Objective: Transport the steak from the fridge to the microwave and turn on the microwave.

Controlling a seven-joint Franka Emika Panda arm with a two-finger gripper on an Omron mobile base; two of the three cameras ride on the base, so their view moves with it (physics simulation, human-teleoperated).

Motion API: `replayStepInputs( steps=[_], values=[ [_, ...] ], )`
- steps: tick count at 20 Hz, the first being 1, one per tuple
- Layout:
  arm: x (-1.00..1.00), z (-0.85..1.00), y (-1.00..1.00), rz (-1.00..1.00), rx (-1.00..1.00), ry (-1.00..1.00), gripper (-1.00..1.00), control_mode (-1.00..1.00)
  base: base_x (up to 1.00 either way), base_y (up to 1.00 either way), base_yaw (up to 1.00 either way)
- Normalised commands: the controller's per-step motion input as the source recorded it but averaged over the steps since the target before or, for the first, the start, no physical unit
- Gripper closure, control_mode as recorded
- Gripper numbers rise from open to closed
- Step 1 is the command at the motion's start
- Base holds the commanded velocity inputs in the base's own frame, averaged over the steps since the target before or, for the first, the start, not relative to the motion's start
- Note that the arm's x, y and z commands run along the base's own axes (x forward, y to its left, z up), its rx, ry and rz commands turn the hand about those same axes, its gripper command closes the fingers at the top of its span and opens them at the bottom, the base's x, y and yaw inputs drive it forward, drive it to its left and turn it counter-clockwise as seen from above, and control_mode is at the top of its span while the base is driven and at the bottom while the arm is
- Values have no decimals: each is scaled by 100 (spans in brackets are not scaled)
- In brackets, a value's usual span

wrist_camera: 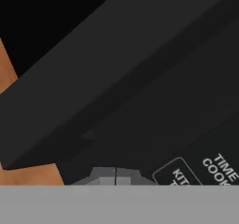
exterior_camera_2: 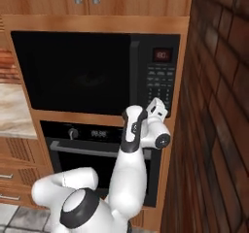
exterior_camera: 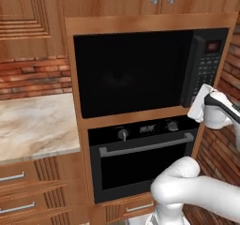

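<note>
The black microwave (exterior_camera: 131, 74) (exterior_camera_2: 78, 72) sits built into the wood cabinet with its wide dark door closed. Its button panel (exterior_camera: 206, 64) (exterior_camera_2: 160, 79) has a small red display at the top. My gripper (exterior_camera: 196, 106) (exterior_camera_2: 161, 109) is at the panel's lower edge. In the hand view its fingertips (wrist_camera: 115, 175) are pressed together, shut on nothing, right against the dark panel (wrist_camera: 154, 125) next to printed button labels (wrist_camera: 219, 169). The steak and the fridge are out of view.
A black oven (exterior_camera: 140, 158) (exterior_camera_2: 92, 149) with knobs and a long bar handle sits directly under the microwave. A marble counter (exterior_camera: 33, 125) over wood drawers lies to the left. A brick wall (exterior_camera_2: 214, 106) stands close on the right.
</note>
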Motion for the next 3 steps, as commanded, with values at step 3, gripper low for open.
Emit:
replayStepInputs(
  steps=[3],
  values=[
    [40, -10, -79, 17, 9, 0, 100, -100, 0, 0, 0]
  ],
)
